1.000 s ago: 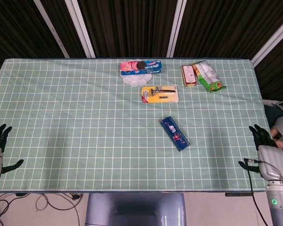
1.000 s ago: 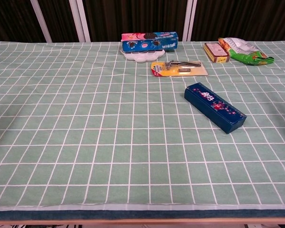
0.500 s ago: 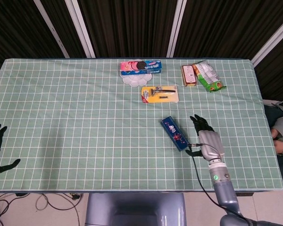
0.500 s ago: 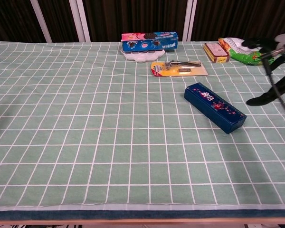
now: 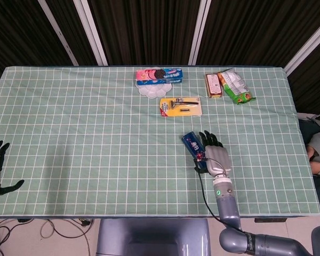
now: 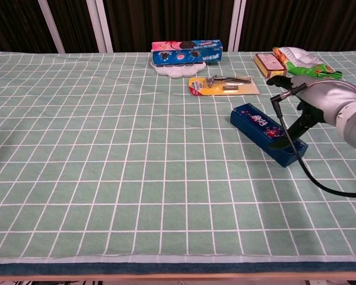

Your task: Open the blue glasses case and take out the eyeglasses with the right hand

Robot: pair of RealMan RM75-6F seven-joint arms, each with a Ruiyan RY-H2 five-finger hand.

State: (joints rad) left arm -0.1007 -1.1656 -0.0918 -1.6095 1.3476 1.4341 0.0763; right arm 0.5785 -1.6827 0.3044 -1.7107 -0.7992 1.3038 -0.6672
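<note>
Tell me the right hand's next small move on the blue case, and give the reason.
Probably lower the right hand and settle its fingers on the lid of the blue glasses case. The case looks closed and lies flat on the table; the hand is spread over its near end, holding nothing, and contact cannot be confirmed.

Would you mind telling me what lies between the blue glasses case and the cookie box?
The yellow razor pack lies between the blue glasses case and the cookie box, clearest in the head view.
</note>
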